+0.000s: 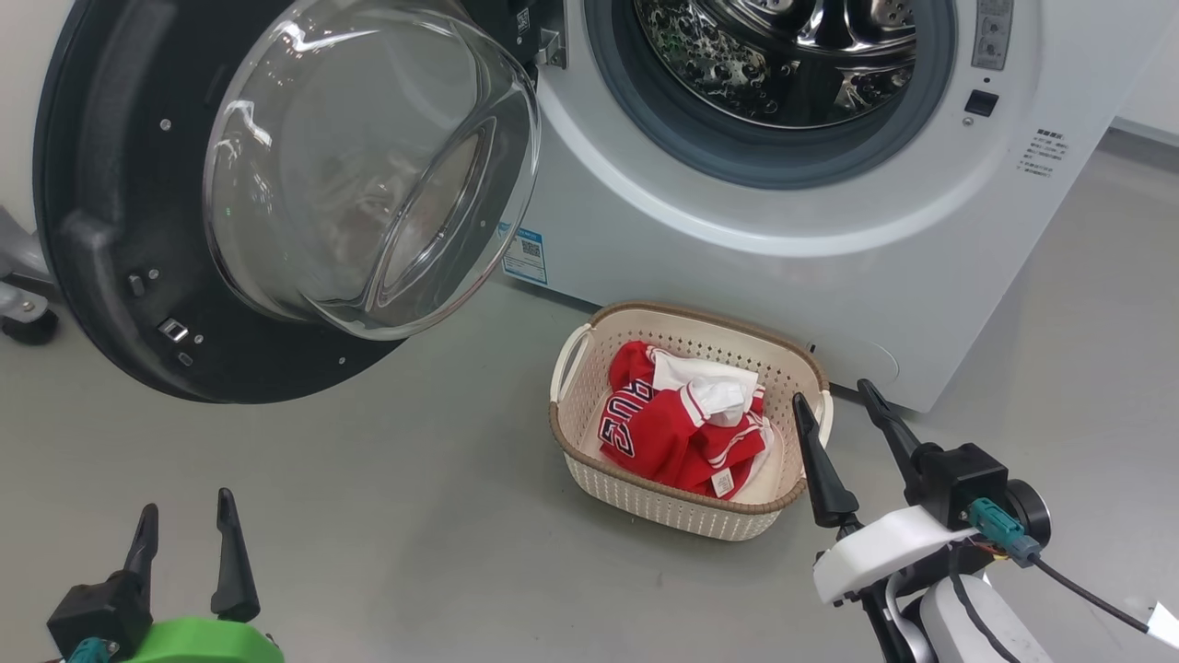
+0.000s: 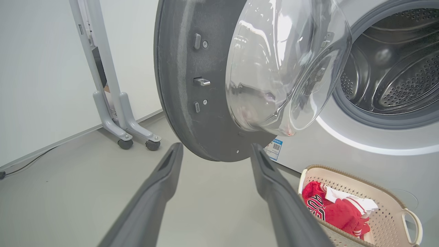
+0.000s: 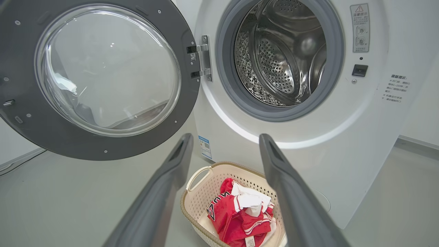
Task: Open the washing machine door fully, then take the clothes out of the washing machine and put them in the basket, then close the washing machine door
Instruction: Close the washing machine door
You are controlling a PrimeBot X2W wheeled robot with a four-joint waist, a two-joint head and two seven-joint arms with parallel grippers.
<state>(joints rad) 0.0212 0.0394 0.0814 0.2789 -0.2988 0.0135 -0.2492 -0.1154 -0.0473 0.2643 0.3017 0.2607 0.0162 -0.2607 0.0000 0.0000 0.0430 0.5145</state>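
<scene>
Clothes [image 1: 663, 435] lie in basket [image 1: 665, 512], its length running left-right; both jaws apart, empty.

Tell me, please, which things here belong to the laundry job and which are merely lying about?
Job in hand: washing machine; washing machine door, open; clothes, in the basket.
Lying about: wheeled grey stand by the wall.

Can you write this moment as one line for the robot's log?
door: wide open | drum: looks empty | clothes: in basket | left tool: open, empty | right tool: open, empty, near basket | next: close door
</scene>
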